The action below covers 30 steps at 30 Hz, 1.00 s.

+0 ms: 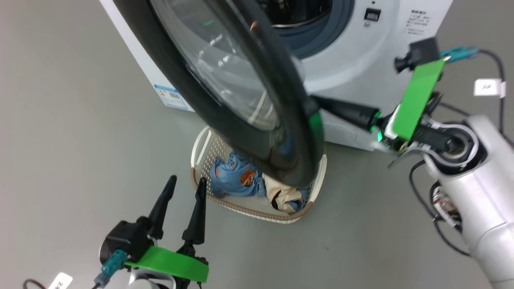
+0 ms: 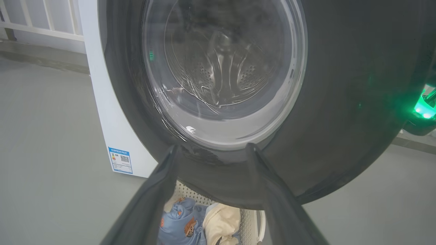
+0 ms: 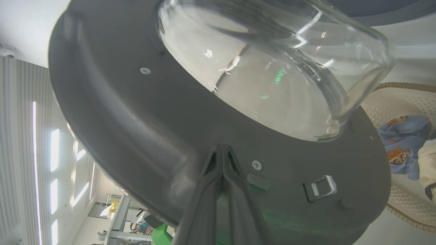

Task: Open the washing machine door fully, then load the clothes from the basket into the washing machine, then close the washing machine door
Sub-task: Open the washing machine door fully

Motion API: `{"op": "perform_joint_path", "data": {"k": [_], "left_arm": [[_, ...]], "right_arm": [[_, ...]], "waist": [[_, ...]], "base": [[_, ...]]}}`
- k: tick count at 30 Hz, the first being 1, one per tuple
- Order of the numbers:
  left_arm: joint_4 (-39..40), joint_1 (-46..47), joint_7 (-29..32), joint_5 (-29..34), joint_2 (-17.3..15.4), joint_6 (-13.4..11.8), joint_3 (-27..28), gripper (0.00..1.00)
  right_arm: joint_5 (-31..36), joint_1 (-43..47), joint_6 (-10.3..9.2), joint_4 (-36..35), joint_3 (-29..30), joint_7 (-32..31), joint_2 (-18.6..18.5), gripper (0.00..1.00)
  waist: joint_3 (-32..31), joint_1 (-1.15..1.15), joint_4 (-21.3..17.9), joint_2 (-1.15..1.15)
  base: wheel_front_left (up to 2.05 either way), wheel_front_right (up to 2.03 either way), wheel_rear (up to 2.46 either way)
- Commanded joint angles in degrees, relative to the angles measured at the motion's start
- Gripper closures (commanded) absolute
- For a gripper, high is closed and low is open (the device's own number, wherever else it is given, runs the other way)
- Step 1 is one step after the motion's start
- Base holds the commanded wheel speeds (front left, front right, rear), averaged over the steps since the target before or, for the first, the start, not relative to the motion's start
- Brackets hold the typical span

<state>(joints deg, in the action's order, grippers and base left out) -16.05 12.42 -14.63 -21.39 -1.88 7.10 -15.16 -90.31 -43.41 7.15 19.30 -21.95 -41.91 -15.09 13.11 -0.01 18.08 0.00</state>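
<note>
**lintTrap:** ok so where's the washing machine door point(image 1: 241, 92) at here?

**sudsy42:** it's swung out from the washing machine point(image 1: 353, 60), partway open. You can see the blue-grey gasket point(image 1: 317, 40) behind it. From the head cam the door hangs right over the far side of the basket point(image 1: 241, 206).

**lintTrap:** and the robot's got hold of it?

**sudsy42:** nah, not a grab. The right gripper point(image 3: 223, 149) is clenched tight, fingers pressed together with nothing between them. The tips sit at the dark grey inner face of the door, just under the glass bowl point(image 3: 272, 68) and near a screw point(image 3: 256, 165). Looks like it's touching, but can't say for sure.

**lintTrap:** other arm?

**sudsy42:** the left gripper point(image 1: 187, 180) is spread wide and empty, hanging just beside the basket's near-left rim, on the outer side of the door. Its wrist cam looks straight at the glossy black front.

**lintTrap:** laundry?

**sudsy42:** the clothes point(image 1: 235, 176) are all in the basket. The light blue one with orange prints is on the left and the cream one point(image 1: 285, 196) is beside it on the right. The basket sits on the grey floor point(image 1: 80, 140) right in front of the machine, near the blue label sticker point(image 1: 172, 96).
</note>
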Motion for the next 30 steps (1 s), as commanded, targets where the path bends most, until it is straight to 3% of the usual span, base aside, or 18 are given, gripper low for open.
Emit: {"op": "perform_joint_path", "data": {"k": [1, 16, 30], "left_arm": [[1.4, -0.4, -0.4, 0.7, -1.0, 0.2, 2.2, 0.0], [1.0, -2.1, -0.4, 1.5, -1.0, 0.3, 2.7, 0.0], [0.9, -2.9, -0.4, 1.9, -1.0, 0.4, 2.6, 0.0]], "right_arm": [[-1.0, 1.3, 0.34, -2.3, -0.9, -0.9, 1.7, 1.0], [-0.9, 5.8, 0.34, -4.2, -3.3, -3.0, 6.3, 1.0], [-0.7, 8.3, 0.34, -4.4, -1.7, -1.8, 9.0, 1.0]], "waist": [[-1.2, 0.01, 0.0, 0.0], [-3.8, 0.01, 1.5, 0.0], [-5.9, 0.01, 1.9, 0.0]], "base": [[0.0, 0.0, 0.0], [0.0, 0.0, 0.0], [0.0, 0.0, 0.0]]}}
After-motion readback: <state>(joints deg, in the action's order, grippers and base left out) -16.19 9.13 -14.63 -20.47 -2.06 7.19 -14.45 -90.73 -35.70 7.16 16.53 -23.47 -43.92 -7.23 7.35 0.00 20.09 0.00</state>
